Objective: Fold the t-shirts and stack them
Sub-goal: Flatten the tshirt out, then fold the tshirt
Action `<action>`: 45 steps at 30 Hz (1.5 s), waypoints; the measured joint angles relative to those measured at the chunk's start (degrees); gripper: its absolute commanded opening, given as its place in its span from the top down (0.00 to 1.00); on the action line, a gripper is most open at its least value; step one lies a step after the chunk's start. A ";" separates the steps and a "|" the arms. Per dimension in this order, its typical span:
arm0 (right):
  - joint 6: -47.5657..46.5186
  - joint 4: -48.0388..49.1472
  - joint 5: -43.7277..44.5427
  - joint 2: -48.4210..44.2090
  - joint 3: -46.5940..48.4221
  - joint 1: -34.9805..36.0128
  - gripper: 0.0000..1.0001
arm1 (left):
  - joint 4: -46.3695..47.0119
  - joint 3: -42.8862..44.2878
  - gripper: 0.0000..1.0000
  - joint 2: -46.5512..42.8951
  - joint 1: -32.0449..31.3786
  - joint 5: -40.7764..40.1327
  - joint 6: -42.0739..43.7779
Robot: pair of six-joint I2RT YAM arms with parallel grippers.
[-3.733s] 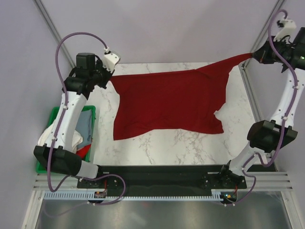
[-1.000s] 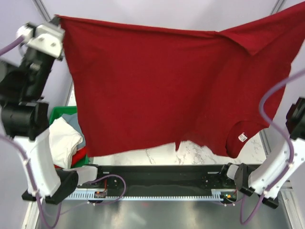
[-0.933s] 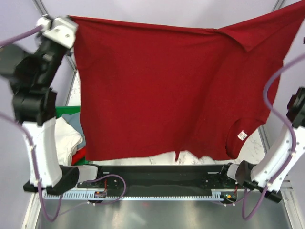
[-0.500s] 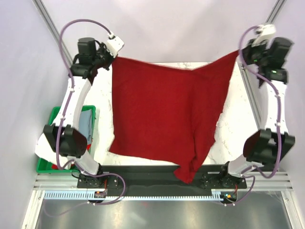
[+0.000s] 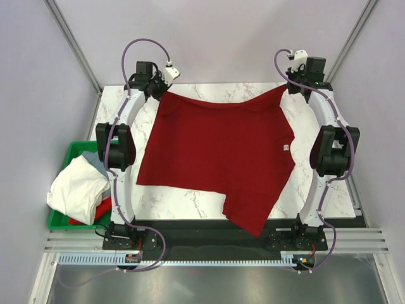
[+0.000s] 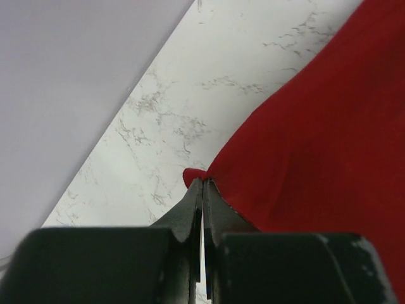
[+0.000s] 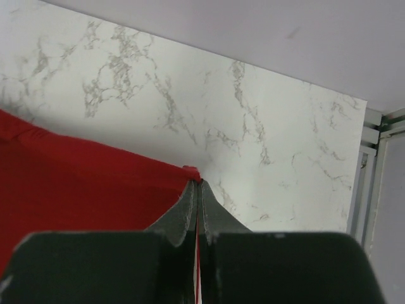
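- Dark red t-shirt [image 5: 221, 152] lies spread across the white marble bench [image 5: 316, 183], seen from above. It is the only garment on the bench.
- Left jaws are pressed fully together, pinching one far corner of the shirt. In the left wrist view a small nub of red cloth shows right at their tips.
- Right jaws are likewise closed tight on the opposite far corner. A sliver of red pokes just past their tips, with bare marble beyond.
- Between the two pairs of jaws, the far edge of the shirt runs nearly taut, dipping a little in the middle.
- From the jaws the cloth reaches toward the arm bases, mostly flat. A small white neck label [image 5: 285, 147] shows on the near side of the right jaws, close to that edge of the shirt.
- Farthest from the jaws, a flap of the shirt is bunched and hangs over the bench's near edge onto the black base rail [image 5: 190, 229].
- Well apart from the left jaws, off the bench on that arm's outer side, a green bin [image 5: 76, 149] holds a crumpled white t-shirt [image 5: 77, 187]. A bit of red cloth [image 5: 104, 204] shows beneath it.
- Progress, as a judgement: early. The red shirt looks laid out for folding, but no fold is made, no stack exists, and the shirts in the bin remain to be done.
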 measured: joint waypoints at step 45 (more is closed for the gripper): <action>-0.11 -9.88 3.85 -23.41 -20.31 3.04 1.00 | 4.28 -10.60 0.98 -8.70 1.07 2.73 -2.62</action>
